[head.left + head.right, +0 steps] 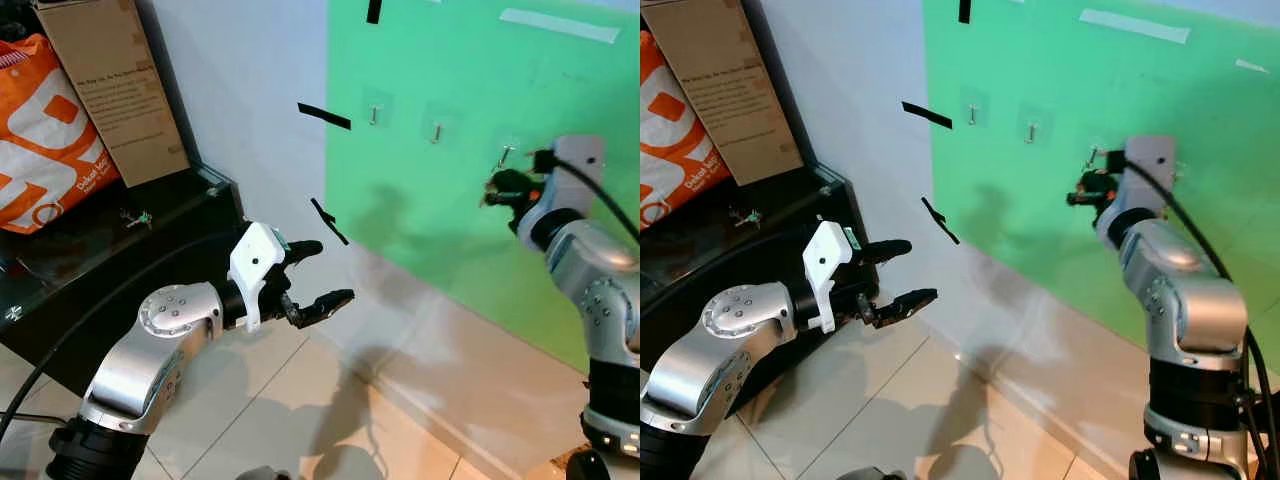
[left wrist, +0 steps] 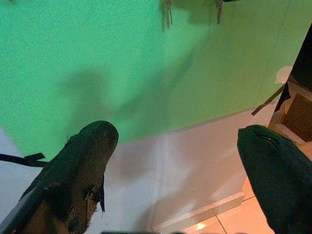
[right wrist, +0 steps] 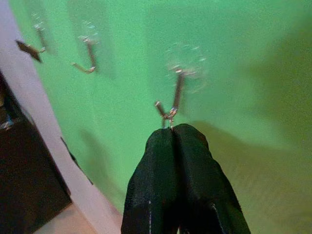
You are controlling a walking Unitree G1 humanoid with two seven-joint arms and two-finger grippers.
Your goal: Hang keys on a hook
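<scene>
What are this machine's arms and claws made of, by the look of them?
Both arms are shiny silver metal with rounded joints dotted with small screws. The left claw has two long black fingers behind a white wrist plate. The right claw is black too, with a white block at the wrist, an orange detail and a black cable.

keys (image 3: 169,115): we see just a small ring at the right pincer (image 3: 171,130) tips; the rest is hidden.
orange bag (image 1: 45,140): cut off by the edge.
</scene>
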